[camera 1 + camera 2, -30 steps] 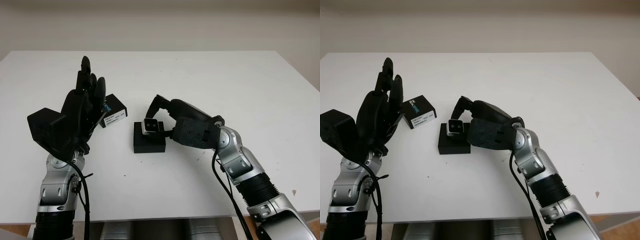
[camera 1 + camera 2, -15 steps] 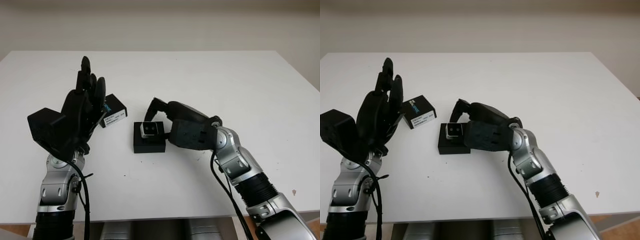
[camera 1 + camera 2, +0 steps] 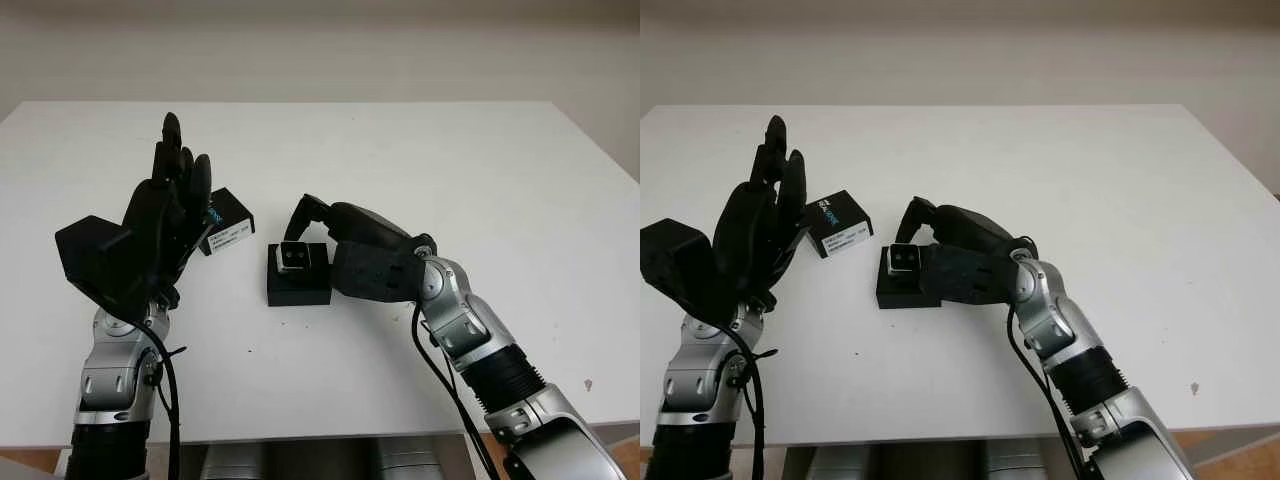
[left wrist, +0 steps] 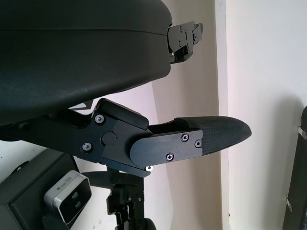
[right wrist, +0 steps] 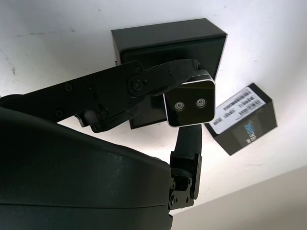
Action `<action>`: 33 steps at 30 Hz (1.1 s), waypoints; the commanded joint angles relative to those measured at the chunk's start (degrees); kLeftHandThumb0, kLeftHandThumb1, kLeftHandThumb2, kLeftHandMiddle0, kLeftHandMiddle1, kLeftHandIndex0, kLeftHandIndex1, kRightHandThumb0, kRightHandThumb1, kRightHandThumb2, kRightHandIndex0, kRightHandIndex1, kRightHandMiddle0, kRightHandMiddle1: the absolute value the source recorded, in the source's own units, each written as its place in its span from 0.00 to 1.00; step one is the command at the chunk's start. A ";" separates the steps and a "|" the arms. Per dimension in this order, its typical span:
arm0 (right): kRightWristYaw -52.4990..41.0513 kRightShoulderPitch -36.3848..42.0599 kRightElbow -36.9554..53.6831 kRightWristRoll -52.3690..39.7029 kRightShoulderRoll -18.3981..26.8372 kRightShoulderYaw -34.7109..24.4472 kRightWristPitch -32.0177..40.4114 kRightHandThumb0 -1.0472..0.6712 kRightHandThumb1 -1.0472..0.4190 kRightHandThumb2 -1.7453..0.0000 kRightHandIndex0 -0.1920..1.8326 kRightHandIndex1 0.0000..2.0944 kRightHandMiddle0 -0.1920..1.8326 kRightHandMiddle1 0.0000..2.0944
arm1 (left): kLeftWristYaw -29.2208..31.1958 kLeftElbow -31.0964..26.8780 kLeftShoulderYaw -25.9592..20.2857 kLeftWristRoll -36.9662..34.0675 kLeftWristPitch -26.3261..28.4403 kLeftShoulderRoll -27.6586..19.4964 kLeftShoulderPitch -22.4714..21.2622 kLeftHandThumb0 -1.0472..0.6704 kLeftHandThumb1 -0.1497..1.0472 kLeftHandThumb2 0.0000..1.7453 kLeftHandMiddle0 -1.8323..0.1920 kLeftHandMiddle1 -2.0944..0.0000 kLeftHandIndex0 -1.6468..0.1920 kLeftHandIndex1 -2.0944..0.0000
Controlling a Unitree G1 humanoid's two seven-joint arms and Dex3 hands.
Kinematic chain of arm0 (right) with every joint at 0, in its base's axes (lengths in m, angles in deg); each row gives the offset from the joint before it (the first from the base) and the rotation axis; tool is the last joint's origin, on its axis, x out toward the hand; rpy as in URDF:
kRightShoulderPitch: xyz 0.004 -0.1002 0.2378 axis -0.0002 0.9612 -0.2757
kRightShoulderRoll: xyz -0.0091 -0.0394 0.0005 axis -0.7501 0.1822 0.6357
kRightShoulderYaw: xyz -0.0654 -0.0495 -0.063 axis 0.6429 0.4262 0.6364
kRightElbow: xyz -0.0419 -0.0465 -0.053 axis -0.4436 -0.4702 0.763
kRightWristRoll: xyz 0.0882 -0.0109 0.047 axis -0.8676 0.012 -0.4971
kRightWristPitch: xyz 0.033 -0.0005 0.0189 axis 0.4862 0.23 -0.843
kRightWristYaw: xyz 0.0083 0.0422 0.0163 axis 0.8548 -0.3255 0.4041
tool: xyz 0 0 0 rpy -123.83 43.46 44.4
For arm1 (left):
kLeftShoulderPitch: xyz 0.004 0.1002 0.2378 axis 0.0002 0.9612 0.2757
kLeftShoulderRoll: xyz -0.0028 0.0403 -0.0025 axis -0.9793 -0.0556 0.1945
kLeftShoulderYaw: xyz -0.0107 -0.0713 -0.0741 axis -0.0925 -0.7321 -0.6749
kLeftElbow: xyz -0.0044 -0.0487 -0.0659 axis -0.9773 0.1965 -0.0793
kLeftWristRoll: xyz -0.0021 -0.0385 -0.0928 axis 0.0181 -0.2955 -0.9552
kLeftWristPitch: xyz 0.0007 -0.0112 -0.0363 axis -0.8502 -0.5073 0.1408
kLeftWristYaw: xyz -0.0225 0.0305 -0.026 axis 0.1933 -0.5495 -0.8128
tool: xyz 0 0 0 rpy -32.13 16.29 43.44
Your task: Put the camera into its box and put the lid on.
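Observation:
A small silver camera (image 3: pixel 293 257) with two lenses is pinched in my right hand (image 3: pixel 306 240), whose fingers are shut on it. It hangs right over the far part of the black box base (image 3: pixel 298 287) at the table's middle. I cannot tell whether it touches the box. In the right wrist view the camera (image 5: pixel 188 104) sits between the fingers in front of the box (image 5: pixel 163 43). The black lid (image 3: pixel 228 222) with a white label lies just left of the box. My left hand (image 3: pixel 165 215) is raised beside the lid, open and holding nothing.
The white table (image 3: pixel 450 150) stretches wide to the right and far side of the box. Its front edge runs below both forearms. The lid (image 5: pixel 244 125) lies close to the box's left side, and a pale wall stands beyond the table.
My right hand has carried the camera left and down, closer onto the box. The left hand and the lid have not moved.

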State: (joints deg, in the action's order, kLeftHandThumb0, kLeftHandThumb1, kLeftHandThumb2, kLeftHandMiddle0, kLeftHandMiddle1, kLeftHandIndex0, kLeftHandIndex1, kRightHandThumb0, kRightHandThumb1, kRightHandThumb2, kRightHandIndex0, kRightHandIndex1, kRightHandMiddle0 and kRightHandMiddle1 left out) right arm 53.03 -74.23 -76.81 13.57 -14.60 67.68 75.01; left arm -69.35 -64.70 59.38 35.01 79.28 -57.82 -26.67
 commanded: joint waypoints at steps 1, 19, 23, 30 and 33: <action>0.35 -1.29 -0.20 0.44 -0.09 0.31 0.26 0.36 0.00 0.89 0.18 0.03 0.18 0.97 | -0.23 -1.09 0.14 0.35 0.03 0.08 0.07 0.14 1.00 0.33 1.00 1.00 1.00 1.00; 0.66 3.06 8.98 6.17 -0.47 2.14 9.19 0.36 0.00 0.88 0.21 0.03 0.17 0.98 | -0.33 -1.18 0.35 0.48 0.19 0.02 0.00 0.14 1.00 0.33 1.00 1.00 1.00 1.00; 0.67 3.19 9.64 6.87 -0.32 2.50 9.92 0.36 0.00 0.89 0.22 0.04 0.18 0.97 | -0.13 -1.01 0.30 0.37 -0.27 0.01 0.12 0.14 1.00 0.33 1.00 1.00 1.00 1.00; 0.18 2.88 10.05 7.82 0.27 3.04 10.03 0.36 0.00 0.88 0.22 0.04 0.18 0.96 | -0.02 -0.78 0.13 -0.06 -0.22 0.25 -0.02 0.14 1.00 0.33 1.00 1.00 1.00 1.00; 0.09 3.13 10.18 8.17 -0.12 3.13 10.96 0.37 0.00 0.88 0.23 0.03 0.18 0.95 | -0.14 -0.86 0.16 0.10 -0.02 0.20 -0.03 0.13 1.00 0.33 1.00 1.00 1.00 1.00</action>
State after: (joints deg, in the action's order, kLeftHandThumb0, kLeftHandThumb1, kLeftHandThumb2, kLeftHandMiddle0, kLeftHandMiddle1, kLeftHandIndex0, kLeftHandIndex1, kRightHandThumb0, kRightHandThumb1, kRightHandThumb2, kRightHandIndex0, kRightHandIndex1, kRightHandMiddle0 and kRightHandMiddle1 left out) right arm 53.28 -71.19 -67.53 21.42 -14.84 70.73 85.44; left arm -69.43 -64.92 59.44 34.91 79.44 -57.81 -26.66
